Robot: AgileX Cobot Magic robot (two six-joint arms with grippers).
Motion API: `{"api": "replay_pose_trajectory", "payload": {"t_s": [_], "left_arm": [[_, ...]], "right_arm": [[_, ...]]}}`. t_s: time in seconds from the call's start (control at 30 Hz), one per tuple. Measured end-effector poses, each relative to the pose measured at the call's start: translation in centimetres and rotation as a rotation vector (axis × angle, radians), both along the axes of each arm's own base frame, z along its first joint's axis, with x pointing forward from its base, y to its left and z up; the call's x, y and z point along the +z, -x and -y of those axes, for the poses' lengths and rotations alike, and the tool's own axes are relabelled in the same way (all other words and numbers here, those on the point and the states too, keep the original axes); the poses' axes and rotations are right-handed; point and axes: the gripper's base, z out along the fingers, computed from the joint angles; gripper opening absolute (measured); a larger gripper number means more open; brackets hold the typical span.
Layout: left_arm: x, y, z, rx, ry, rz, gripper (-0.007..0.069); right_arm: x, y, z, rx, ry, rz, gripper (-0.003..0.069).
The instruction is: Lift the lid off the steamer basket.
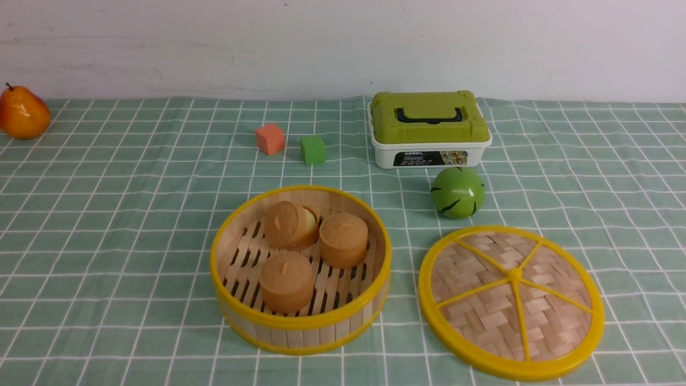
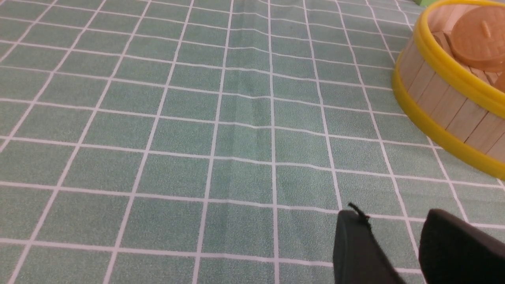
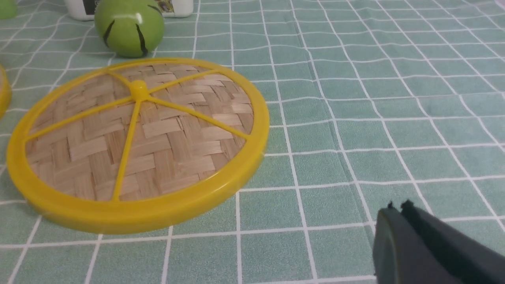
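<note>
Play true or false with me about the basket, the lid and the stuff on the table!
1. The lid sits on the steamer basket. False: it lies flat on the cloth, beside the basket.
2. Three brown round pieces are inside the basket. True.
3. The right gripper holds the lid. False: it is shut on nothing, apart from the lid.
4. A green ball sits between the lid and the green-lidded box. True.
5. The two cubes are both green. False: one is orange, one green.
</note>
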Motion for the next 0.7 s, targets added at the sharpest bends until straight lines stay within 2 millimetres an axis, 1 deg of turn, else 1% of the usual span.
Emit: {"api": "replay_pose_trajectory", "payload": {"t_s": [0.7], "left_arm": [[0.0, 0.0, 0.0, 0.0, 0.0, 0.0, 0.0239]], "right_arm": [[-0.03, 0.01, 0.01, -0.001, 0.002, -0.004, -0.0012]]}}
